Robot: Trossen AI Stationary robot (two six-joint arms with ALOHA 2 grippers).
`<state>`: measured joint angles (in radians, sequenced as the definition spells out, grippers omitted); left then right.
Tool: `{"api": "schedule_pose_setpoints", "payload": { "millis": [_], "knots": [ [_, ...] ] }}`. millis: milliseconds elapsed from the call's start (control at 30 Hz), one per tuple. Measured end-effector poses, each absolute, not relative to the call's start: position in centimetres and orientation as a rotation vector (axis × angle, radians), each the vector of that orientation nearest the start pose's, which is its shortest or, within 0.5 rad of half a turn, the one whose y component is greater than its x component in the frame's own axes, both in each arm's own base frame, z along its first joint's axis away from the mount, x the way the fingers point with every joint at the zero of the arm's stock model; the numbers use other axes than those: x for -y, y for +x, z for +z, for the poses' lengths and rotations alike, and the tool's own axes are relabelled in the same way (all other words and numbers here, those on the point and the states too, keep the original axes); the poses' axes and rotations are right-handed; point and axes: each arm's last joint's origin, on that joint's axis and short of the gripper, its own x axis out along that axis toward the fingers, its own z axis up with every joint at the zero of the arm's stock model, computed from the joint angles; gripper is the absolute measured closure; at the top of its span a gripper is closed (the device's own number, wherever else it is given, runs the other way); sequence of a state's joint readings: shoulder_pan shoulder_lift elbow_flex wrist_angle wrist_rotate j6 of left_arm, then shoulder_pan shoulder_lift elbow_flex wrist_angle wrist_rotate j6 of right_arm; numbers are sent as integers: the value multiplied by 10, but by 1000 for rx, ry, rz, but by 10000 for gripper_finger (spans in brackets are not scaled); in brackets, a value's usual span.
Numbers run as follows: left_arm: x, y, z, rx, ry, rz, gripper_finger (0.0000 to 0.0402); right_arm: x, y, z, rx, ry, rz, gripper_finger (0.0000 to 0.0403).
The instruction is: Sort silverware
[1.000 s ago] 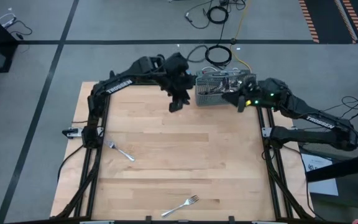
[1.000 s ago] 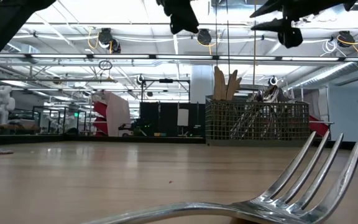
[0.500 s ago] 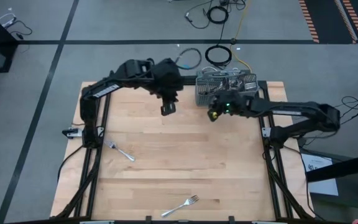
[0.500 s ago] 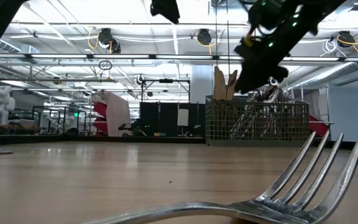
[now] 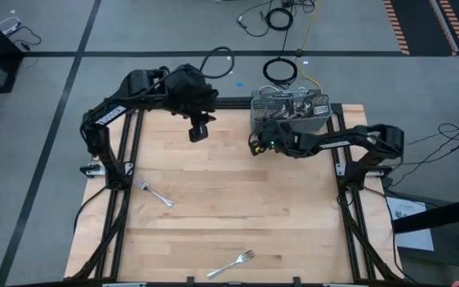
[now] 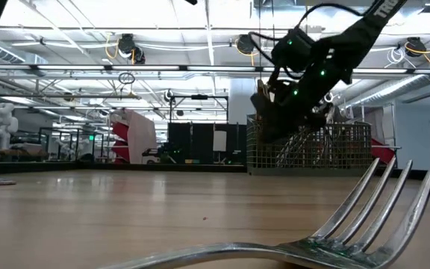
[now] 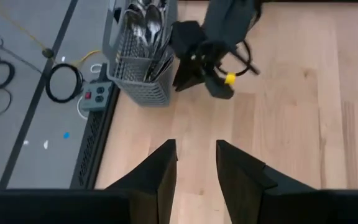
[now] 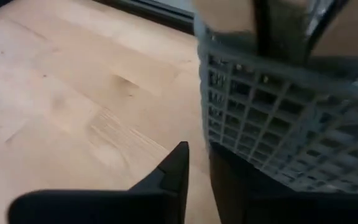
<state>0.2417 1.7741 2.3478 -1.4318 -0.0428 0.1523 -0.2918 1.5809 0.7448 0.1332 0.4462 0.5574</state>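
A grey mesh caddy (image 5: 290, 113) stands at the table's far edge, right of centre, with silverware (image 7: 145, 22) upright inside it. Two loose forks lie flat on the wood: one (image 5: 154, 194) near the left edge, one (image 5: 233, 263) near the front edge, large in the low view (image 6: 334, 232). My right gripper (image 5: 255, 146) is low at the caddy's near left corner (image 8: 211, 134), its fingers a narrow gap apart (image 8: 199, 163) with nothing between them. My left gripper (image 5: 199, 131) hangs high over the far left part of the table, open and empty (image 7: 195, 163). My right gripper slants down beside the caddy's near left corner (image 8: 216, 146). Whether one of its fingers (image 8: 225, 177) touches the mesh wall, I cannot tell.
Bare wood lies between the caddy and the two forks. Cables and a power strip (image 7: 95, 96) lie on the floor beyond the table's far edge. The arms' frames run along the left (image 5: 118, 171) and right (image 5: 345, 171) edges.
My right gripper has come from above the caddy's right side, down and toward the table's left, to the caddy's near left corner, tipping further down. My left gripper has gone up and toward the table's left edge, leaving the low view.
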Motion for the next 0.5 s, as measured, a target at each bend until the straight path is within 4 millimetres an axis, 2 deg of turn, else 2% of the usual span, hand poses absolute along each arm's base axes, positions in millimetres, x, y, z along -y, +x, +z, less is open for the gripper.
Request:
{"api": "schedule_pose_setpoints", "payload": {
  "millis": [200, 500],
  "knots": [
    [-77, 299, 471, -900, 84, 183, 281, 113, 290, 149, -450, 529, -975, 399],
    [-76, 295, 469, -937, 76, 172, 281, 133, 288, 150, -306, 546, -1103, 401]
  ]
}}
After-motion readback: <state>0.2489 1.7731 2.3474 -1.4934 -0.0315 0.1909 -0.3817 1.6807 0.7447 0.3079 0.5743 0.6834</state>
